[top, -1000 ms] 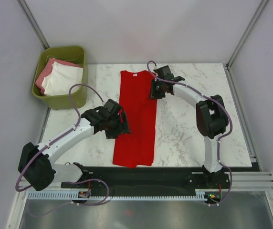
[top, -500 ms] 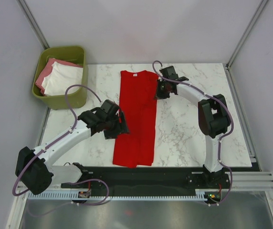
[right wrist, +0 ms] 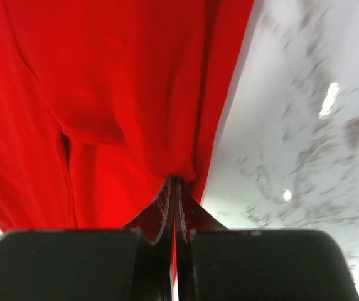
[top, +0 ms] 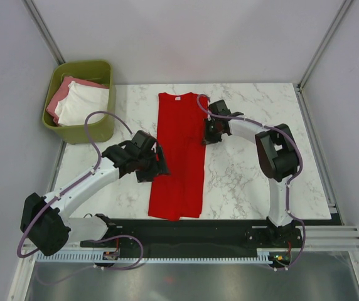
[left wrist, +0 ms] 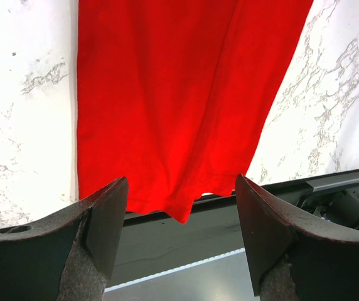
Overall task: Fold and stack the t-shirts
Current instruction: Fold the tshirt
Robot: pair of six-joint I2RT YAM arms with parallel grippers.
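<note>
White marble table (top: 242, 182), grey walls (top: 198, 37)

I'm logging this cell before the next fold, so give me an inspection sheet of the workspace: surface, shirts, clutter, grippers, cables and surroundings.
Surface: white marbled tabletop, no spills seen.
Job's things: red t-shirt lies as a long narrow strip, hem past the near edge; white t-shirt and pink t-shirt sit in the bin.
Clutter: olive-green bin at the far left corner.
Grippers: left gripper open above the red t-shirt near its hem; right gripper shut on the red t-shirt's right edge, pinching up a fold.
Cables: a purple cable loops along each arm.
Surroundings: plain grey walls, nothing else seen.
</note>
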